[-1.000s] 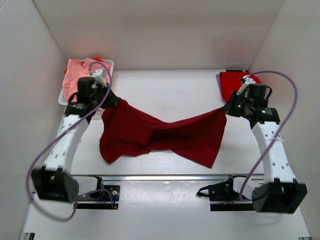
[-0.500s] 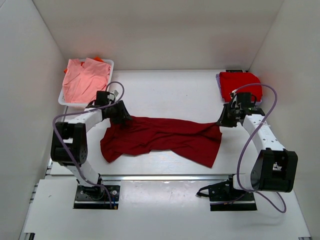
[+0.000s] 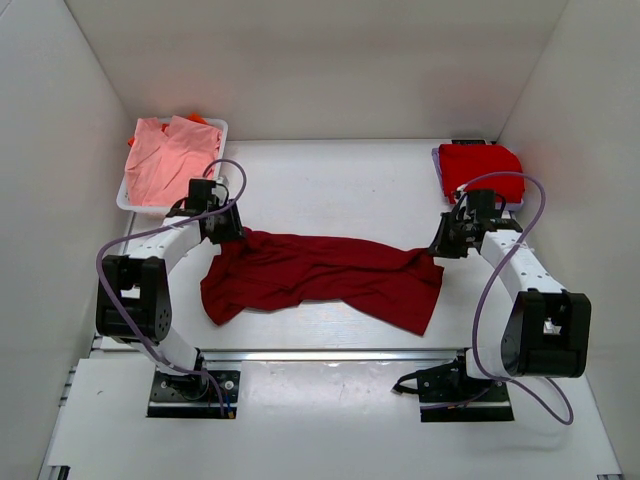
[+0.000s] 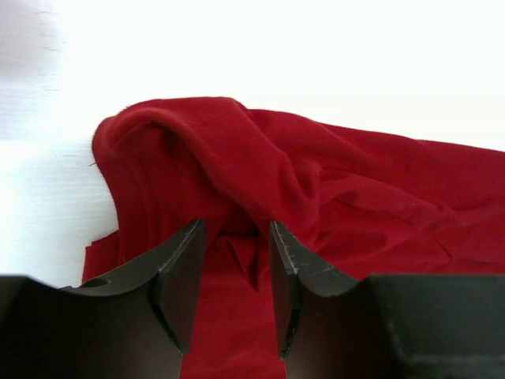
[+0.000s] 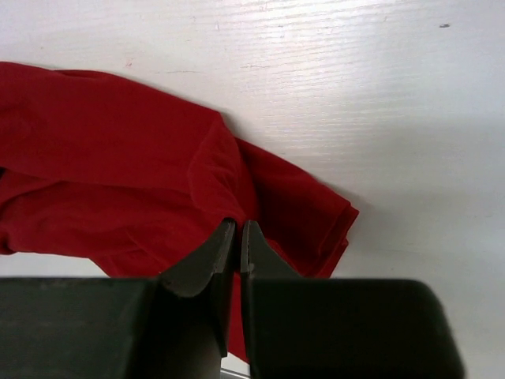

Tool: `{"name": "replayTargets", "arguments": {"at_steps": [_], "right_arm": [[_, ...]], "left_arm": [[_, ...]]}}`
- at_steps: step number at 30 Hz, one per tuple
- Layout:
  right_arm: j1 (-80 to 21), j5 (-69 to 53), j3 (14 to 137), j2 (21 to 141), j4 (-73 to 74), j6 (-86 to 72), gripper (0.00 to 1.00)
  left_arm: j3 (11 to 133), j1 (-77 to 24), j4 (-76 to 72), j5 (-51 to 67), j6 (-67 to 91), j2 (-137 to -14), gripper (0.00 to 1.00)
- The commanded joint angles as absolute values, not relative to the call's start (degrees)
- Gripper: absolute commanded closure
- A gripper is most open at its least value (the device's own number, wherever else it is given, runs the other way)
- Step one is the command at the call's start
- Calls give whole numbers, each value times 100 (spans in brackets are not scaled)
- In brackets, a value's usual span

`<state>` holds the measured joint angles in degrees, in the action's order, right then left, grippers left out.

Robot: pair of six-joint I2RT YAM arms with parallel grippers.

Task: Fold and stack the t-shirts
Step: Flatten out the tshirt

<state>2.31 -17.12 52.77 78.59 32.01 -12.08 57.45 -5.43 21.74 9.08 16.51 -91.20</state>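
A dark red t-shirt (image 3: 320,275) lies crumpled and stretched out across the middle of the table. My left gripper (image 3: 224,228) sits low at its left end. In the left wrist view the left gripper (image 4: 234,241) is open, with the shirt (image 4: 331,181) bunched ahead of and under the fingers. My right gripper (image 3: 440,245) is at the shirt's right corner. In the right wrist view the right gripper (image 5: 238,227) is shut on a fold of the shirt (image 5: 118,158). A folded bright red t-shirt (image 3: 482,166) lies at the back right.
A white tray (image 3: 132,200) at the back left holds salmon-pink t-shirts (image 3: 170,152). White walls close in the table on the left, right and back. A metal rail (image 3: 320,355) runs along the near edge by the arm bases.
The shirt, held up between both grippers a second ago, now lies on the table. My left gripper has opened and come down toward the table. The right gripper has come down too.
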Motion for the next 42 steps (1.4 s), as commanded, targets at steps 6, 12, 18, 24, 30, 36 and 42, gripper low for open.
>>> {"name": "replayTargets", "arguments": {"at_steps": [6, 12, 18, 24, 30, 36, 42], "right_arm": [[246, -1846, 5239, 7831, 2918, -1230, 100], [290, -1899, 5238, 7875, 2900, -1187, 100], [298, -1960, 5229, 7866, 2935, -1204, 100], [272, -2004, 5221, 7849, 2892, -1230, 100], [299, -2030, 5212, 7849, 2918, -1230, 100], [281, -2074, 5159, 7875, 2865, -1222, 99], [334, -2048, 5159, 7813, 2909, -1195, 100]], "left_arm": [[5625, -580, 2162, 755, 1599, -9298, 56], [5599, -642, 2206, 765, 1652, -9501, 54], [5528, -659, 2188, 774, 1688, -9580, 58], [5590, -668, 2276, 713, 1670, -9677, 54], [5458, -721, 2154, 457, 1705, -9527, 49], [5546, -756, 2215, 597, 1600, -9773, 54], [5616, -826, 2206, 720, 1740, -9424, 100]]}}
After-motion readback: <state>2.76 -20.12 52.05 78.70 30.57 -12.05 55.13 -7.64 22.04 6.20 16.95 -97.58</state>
